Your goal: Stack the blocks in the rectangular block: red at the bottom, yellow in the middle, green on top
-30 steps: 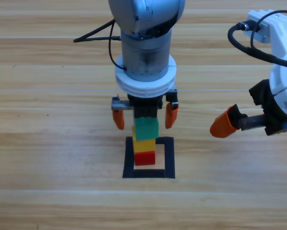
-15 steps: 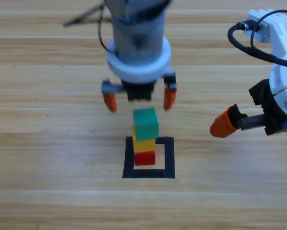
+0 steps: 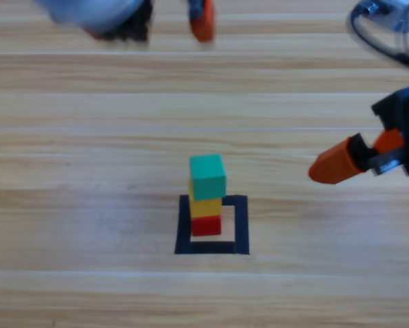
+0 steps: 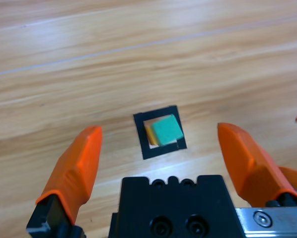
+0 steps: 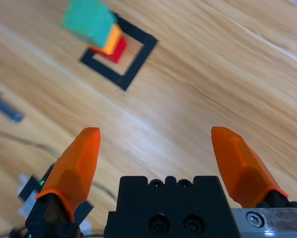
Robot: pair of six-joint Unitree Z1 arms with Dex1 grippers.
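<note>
Stack of three cubes stands in the tape square, both grippers clear of it.

The wooden table (image 3: 68, 205) fills the frame; the right gripper (image 3: 341, 164) waits at the right edge, jaws wide and empty, and the left gripper (image 4: 158, 148) sits at the top edge, jaws spread, holding nothing. At lower centre, the black tape square (image 3: 241, 225) holds the red cube (image 3: 206, 225), the yellow cube (image 3: 206, 206) on it and the green cube (image 3: 208, 176) on top. The green cube looks slightly offset, so a table jolt or passing arm could topple the tower.

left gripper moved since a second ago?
Yes. The left gripper, jaws open, has risen away from the green cube and black tape square, toward the picture's top-left edge.
</note>
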